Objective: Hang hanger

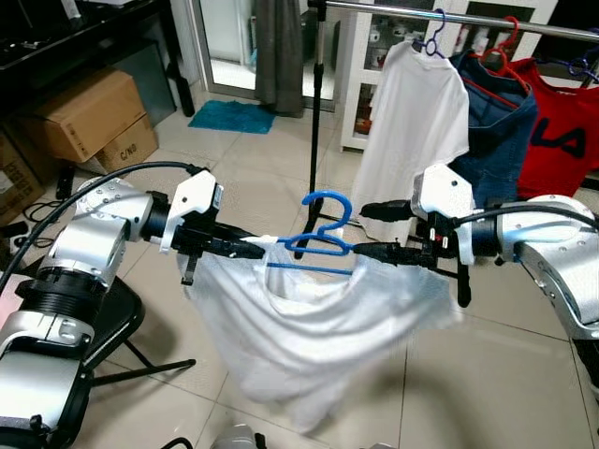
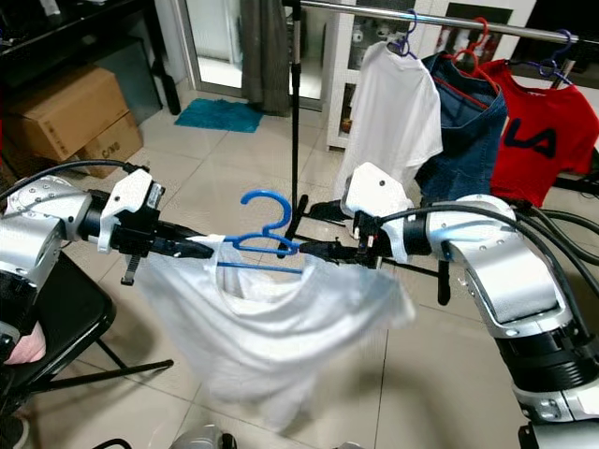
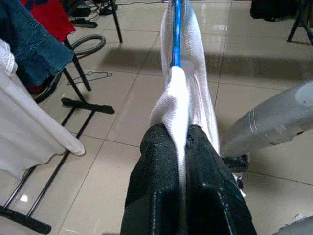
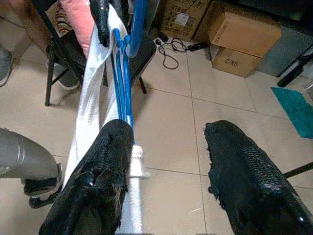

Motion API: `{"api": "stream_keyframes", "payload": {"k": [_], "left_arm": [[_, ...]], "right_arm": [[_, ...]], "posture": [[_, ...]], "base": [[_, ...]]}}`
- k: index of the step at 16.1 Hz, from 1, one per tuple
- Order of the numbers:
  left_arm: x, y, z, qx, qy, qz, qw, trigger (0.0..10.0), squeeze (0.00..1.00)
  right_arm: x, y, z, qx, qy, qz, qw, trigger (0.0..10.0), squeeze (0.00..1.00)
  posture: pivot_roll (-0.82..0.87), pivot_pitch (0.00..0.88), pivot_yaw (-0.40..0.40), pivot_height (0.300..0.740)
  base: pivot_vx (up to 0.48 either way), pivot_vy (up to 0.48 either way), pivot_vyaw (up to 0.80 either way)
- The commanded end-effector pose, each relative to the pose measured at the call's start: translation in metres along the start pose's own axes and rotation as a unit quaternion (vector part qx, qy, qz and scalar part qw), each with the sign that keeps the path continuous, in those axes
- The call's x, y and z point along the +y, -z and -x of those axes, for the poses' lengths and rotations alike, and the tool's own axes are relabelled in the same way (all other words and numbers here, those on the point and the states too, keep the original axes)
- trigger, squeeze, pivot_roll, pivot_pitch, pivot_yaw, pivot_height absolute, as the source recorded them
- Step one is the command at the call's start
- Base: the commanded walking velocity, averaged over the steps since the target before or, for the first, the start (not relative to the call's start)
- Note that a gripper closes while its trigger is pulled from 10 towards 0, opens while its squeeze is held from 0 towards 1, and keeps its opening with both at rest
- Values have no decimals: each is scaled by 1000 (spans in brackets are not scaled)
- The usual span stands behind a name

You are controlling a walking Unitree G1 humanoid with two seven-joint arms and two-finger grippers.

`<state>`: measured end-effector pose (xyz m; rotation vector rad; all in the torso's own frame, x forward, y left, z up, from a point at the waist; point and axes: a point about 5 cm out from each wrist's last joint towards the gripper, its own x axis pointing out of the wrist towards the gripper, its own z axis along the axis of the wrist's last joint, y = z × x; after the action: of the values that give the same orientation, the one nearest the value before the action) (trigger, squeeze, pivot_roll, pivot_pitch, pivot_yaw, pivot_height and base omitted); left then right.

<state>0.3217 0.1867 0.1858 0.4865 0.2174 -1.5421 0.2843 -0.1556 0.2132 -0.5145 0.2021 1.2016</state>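
We see the clothes rail (image 1: pixel 449 11) ahead and above both grippers, already carrying shirts, so the load is held up to reach it. The white shirt (image 1: pixel 309 346) sags between us on the blue hanger (image 1: pixel 323 245). Our left gripper (image 1: pixel 255 247) is clamped on one shoulder; our right gripper (image 1: pixel 370 231) stands spread, one finger against the other end

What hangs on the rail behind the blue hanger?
On the rail: a white shirt, a denim garment, a red shirt. The denim covers part of the red shirt.
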Motion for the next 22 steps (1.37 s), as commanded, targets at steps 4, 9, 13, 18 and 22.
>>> {"api": "stream_keyframes", "payload": {"k": [4,9,13,18,22], "left_arm": [[4,-18,-2,-3,3,-55,998,0,0],[6,-19,2,-16,-19,-65,998,0,0],[6,-20,1,-21,-19,-69,997,0,0],[7,-19,2,-20,-20,-65,997,0,0],[9,-19,1,-30,-30,-54,998,10000,0]], "right_arm": [[13,3,-4,11,-61,-24,998,0,0],[18,10,-10,23,-63,-57,996,0,0],[20,9,-15,16,-63,-61,996,0,0],[26,5,-14,-2,-87,-51,995,0,0],[28,4,-13,-8,-95,-48,994,0,0]], "posture": [[-1,0,25,740],[-2,0,22,740],[-2,0,22,740],[-3,0,21,740],[-3,0,21,740]], "base": [[0,0,0],[0,0,0],[0,0,0],[0,0,0],[0,0,0]]}}
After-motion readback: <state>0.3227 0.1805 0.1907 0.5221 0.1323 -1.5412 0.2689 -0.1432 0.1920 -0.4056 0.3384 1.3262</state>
